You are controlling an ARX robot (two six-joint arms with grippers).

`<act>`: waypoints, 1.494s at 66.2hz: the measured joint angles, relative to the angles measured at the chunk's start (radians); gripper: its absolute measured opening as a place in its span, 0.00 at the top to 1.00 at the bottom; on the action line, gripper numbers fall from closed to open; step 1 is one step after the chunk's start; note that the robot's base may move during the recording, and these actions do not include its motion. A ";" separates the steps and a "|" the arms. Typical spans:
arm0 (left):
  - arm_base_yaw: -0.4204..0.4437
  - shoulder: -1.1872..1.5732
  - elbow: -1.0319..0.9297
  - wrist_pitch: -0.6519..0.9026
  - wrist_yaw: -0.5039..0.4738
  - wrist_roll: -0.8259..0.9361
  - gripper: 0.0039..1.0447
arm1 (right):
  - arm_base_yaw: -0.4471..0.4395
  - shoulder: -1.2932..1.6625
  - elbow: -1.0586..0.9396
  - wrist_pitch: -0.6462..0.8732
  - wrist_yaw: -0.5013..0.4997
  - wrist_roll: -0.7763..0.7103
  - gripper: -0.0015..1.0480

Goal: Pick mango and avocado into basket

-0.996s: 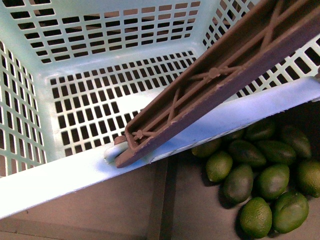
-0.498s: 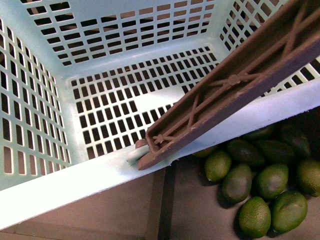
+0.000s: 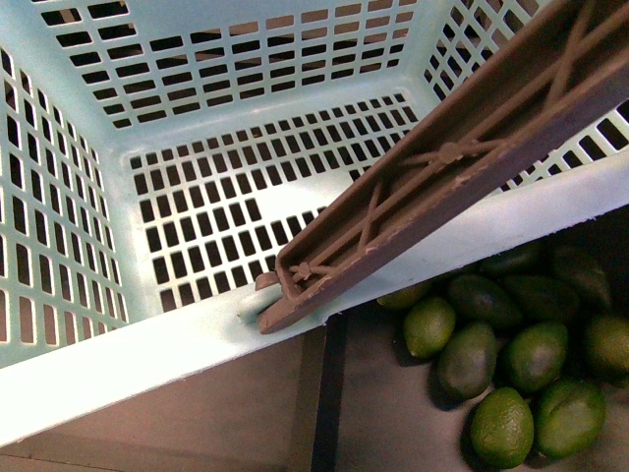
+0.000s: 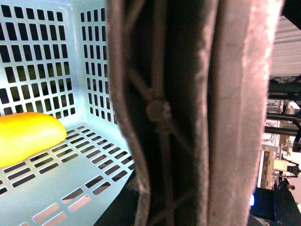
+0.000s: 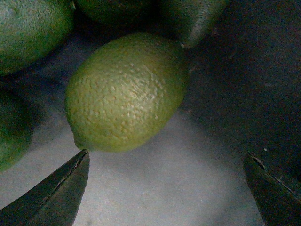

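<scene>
Front view: one basket [image 3: 147,354], one brown handle [image 3: 442,167], roughly eleven avocados [image 3: 536,356] beside it, rear ones dim. Left wrist view: one mango [image 4: 26,136] inside, cropped; left gripper unseen. Right wrist view: right gripper [image 5: 167,155] spread, one avocado [image 5: 124,92] just ahead.

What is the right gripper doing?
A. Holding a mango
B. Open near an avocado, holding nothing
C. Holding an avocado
B: the right gripper has its tips wide apart with nothing between them, and the avocado lies free just beyond.
</scene>
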 joint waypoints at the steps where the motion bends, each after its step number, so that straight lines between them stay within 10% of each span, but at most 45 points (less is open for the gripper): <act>1: 0.000 0.000 0.000 0.000 0.000 0.000 0.86 | 0.004 0.005 0.006 -0.005 -0.001 0.001 0.08; 99: 0.000 0.000 0.000 0.000 0.000 0.000 0.86 | 0.083 0.220 0.250 0.074 0.041 0.241 0.08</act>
